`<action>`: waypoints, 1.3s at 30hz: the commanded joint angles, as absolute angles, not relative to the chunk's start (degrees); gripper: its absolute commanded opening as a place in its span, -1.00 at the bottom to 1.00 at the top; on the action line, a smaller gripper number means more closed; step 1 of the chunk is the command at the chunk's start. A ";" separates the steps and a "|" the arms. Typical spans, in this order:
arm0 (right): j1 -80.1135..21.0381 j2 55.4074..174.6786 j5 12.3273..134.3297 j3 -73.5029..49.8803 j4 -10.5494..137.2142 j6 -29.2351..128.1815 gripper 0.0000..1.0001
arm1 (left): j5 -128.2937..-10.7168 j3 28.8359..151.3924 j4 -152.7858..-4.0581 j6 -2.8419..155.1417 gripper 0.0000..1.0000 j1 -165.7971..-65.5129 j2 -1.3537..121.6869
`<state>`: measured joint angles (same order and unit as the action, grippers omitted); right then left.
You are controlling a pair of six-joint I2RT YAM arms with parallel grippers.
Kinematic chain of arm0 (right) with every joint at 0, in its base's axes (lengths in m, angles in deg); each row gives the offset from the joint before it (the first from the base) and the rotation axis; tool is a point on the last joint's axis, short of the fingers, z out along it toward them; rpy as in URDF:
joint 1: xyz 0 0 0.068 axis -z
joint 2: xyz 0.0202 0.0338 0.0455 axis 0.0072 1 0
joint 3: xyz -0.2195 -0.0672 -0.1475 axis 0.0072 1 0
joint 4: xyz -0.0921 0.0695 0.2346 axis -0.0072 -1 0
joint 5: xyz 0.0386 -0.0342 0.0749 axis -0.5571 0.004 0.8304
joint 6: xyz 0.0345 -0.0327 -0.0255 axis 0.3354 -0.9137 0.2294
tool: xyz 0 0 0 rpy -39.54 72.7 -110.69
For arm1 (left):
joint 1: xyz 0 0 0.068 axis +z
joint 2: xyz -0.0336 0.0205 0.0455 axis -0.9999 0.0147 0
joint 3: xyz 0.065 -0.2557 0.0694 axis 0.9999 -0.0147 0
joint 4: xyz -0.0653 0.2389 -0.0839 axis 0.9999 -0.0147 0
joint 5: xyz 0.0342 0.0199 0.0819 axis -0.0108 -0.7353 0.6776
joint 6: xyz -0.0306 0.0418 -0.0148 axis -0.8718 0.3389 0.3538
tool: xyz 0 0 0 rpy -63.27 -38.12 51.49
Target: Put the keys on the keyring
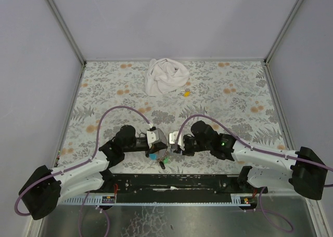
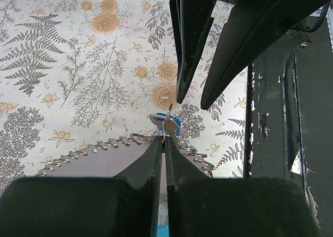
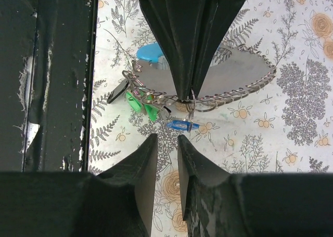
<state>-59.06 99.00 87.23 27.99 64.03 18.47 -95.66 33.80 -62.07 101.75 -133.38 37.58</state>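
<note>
While looking down from the top view, can make out both arms reaching inward and meeting low in the centre of the frame, just above the black rail (image 1: 171,182). Find left gripper (image 1: 157,143) clamped fully shut on the keyring (image 2: 165,129), its thin wire ring pinched edge-on between the fingertips at lower centre of the left wrist view. See right gripper (image 1: 176,146) facing it tip to tip, jaws parted by a narrow gap, nothing between them, tips just short of the ring. From the right wrist view, find a blue-capped key (image 3: 179,125) at mid-frame just below the ring, and green-capped keys (image 3: 139,103) bunched to its left among further small rings, beside a small black piece (image 3: 118,91). Behind them, note flat, rounded grey piece edged with coiled metal wire loops, stretching toward the right of the frame, with a round blue tab (image 3: 151,52) at its upper left end. Cannot tell which keys already sit on the held ring. Higher in the top view, see crumpled white cloth (image 1: 165,77) on the floral tablecloth (image 1: 234,107), with a small yellow scrap (image 1: 186,93) just to its lower right, well apart from the grippers.
</note>
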 commanded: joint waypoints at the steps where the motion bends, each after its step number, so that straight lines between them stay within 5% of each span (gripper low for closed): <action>1: -58.69 98.96 85.65 28.57 69.16 18.71 -0.44 | -95.57 34.47 -57.41 101.51 -1.00 -133.59 36.12; 19: -58.62 99.25 82.96 29.63 73.69 19.50 -0.49 | -96.34 34.73 -57.59 101.54 -1.00 -133.55 36.45; 33: -58.59 100.88 86.01 27.91 74.05 19.04 -1.00 | -96.78 35.02 -57.59 101.58 -1.00 -133.57 37.16; 39: -58.60 101.00 87.06 27.28 74.87 19.03 -1.00 | -97.04 35.60 -58.19 101.80 -1.00 -133.54 38.14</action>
